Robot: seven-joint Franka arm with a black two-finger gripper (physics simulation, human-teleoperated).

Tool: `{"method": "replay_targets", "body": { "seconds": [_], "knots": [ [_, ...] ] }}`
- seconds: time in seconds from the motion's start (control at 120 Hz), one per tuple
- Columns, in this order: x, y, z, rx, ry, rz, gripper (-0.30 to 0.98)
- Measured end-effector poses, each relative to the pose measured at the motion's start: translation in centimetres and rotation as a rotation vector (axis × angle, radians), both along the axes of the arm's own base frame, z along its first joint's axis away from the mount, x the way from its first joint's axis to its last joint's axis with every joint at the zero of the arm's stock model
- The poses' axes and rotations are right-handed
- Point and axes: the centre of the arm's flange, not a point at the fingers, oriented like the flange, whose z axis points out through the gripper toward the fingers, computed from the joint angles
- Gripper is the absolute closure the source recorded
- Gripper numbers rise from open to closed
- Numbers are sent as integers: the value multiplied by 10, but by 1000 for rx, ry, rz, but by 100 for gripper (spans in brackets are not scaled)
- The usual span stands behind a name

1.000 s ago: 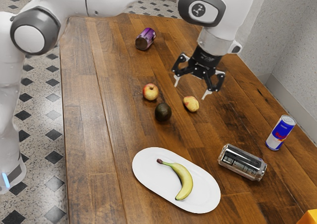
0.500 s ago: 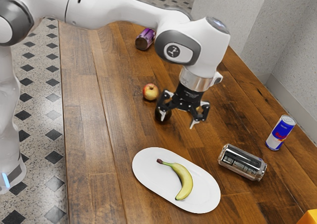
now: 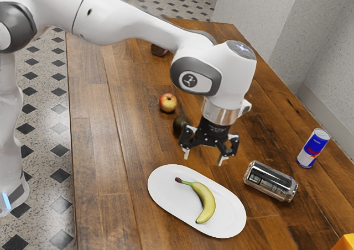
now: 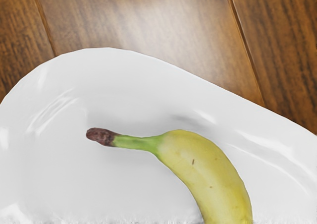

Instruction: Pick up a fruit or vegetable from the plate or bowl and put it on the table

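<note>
While the gripper (image 3: pixel 203 160) hangs at 12 o'clock from the oval plate (image 3: pixel 160 193) in the exterior view, positions are:

- Gripper: fingers spread wide, nothing held.
- Banana (image 3: pixel 206 201): lying on the plate, stem toward 10 o'clock.
- Apple (image 3: pixel 168 103): on the table (image 3: pixel 127 145), between 11 and 12 o'clock from the plate.
- Red Bull can (image 3: pixel 312 149): upright, at 2 o'clock.

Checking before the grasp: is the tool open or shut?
Open: the tool has its fingertips apart, and the banana lies on the plate.
</note>
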Motion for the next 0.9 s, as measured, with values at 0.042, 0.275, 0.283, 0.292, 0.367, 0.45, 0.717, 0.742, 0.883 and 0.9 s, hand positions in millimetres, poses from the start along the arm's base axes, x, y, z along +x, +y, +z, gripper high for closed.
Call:
{"method": "replay_targets", "body": {
  "seconds": [0.042,0.275,0.283,0.292,0.367,0.45,0.717,0.742,0.883,0.9],
  "knots": [
    [2,-5,-8,-3,5,-1,0],
    [14,7,-27,-15,-5,45,0],
    [15,8,-27,-16,-5,47,0],
    [15,8,-27,-16,-6,49,0],
    [16,11,-32,-16,-5,58,0],
    [15,9,-36,-17,-7,58,0],
    [11,2,-46,-20,-12,55,0],
    [11,3,-46,-20,-14,56,0],
    [13,4,-46,-23,-19,63,0],
    [13,4,-46,-23,-18,63,0]
  ]
}}
